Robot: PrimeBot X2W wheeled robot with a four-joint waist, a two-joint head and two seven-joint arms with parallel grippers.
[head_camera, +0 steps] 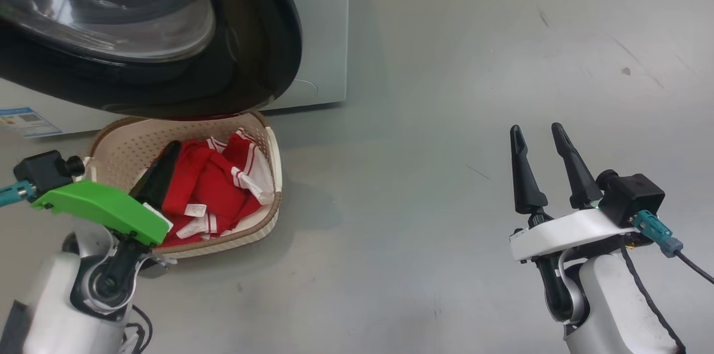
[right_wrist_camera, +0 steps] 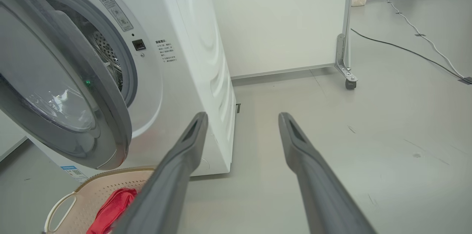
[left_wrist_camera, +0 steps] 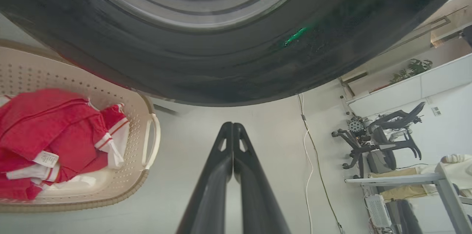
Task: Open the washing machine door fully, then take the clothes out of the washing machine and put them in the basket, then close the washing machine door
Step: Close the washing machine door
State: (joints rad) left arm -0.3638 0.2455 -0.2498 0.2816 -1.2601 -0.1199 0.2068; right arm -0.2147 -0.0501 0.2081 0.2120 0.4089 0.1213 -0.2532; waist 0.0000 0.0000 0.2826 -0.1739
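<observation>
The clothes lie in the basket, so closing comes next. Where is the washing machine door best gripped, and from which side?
Likely the wide black rim of the washing machine door at its free edge, the part that stands out over the basket. Come from the robot's right: the right pincer is open, and the rim's rounded edge faces it.

Clothes in basket on flr, below door, front of washer.
</observation>
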